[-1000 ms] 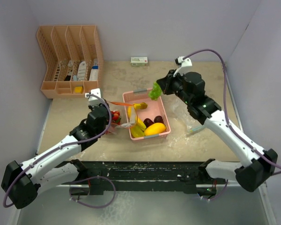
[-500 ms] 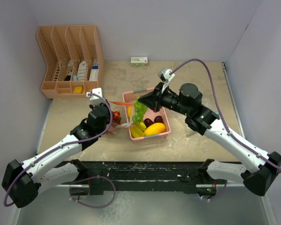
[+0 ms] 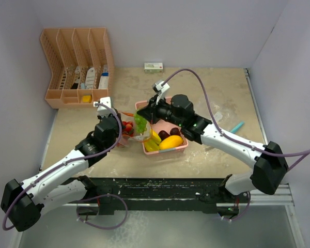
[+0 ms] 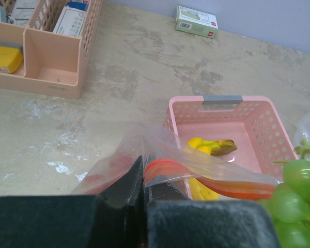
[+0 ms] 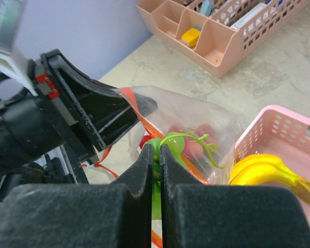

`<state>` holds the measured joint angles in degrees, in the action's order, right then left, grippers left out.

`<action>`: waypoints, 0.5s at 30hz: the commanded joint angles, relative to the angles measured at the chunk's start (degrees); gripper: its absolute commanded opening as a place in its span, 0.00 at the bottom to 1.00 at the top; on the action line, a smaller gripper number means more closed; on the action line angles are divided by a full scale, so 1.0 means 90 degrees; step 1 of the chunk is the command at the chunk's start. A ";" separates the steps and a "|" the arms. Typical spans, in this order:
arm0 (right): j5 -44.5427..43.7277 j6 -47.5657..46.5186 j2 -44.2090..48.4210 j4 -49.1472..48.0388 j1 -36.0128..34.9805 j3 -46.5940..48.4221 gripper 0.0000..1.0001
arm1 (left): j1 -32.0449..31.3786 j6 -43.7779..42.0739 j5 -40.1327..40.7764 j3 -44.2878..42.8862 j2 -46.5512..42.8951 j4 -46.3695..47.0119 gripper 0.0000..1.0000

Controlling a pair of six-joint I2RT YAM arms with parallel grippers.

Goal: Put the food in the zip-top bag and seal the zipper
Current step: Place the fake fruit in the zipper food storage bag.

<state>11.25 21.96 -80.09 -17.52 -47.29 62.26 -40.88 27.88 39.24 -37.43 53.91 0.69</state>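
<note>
Beside the pink basket (image 4: 263, 124), the zip-top bag's (image 5: 196, 111) rim is pinched in the left gripper's (image 4: 143, 175) jaws; green grapes (image 4: 292, 199) are clamped in the right gripper's (image 5: 156, 155) jaws at the bag's mouth.

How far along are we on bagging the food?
Done: red strawberries sit inside the zip-top bag. In hand: the left gripper pinches the bag's rim open while the right gripper holds green grapes at its mouth. Left: bananas, mango and dark pieces in the pink basket, then sealing.
</note>
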 commanded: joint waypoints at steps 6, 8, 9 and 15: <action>-0.1173 -0.0487 -0.0172 -0.0349 -0.0552 0.0014 0.21 | 0.0019 -0.0016 -0.0042 -0.0080 -0.0218 0.0332 0.00; -0.1192 -0.0575 -0.0219 -0.0187 -0.0616 0.0128 0.33 | 0.0011 -0.0012 -0.0050 -0.0084 -0.0201 0.0320 0.00; -0.1228 -0.0618 -0.0221 -0.0095 -0.0631 0.0179 0.39 | 0.0016 -0.0012 -0.0048 -0.0080 -0.0202 0.0315 0.00; -0.1526 -0.0740 0.0050 0.0459 -0.0649 0.0238 0.61 | 0.0011 -0.0055 -0.0054 -0.0081 -0.0188 0.0338 0.00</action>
<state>1.19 17.08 -82.37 -15.29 -52.97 61.80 -40.88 27.88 39.16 -37.41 53.43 0.64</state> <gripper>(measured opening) 0.580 0.004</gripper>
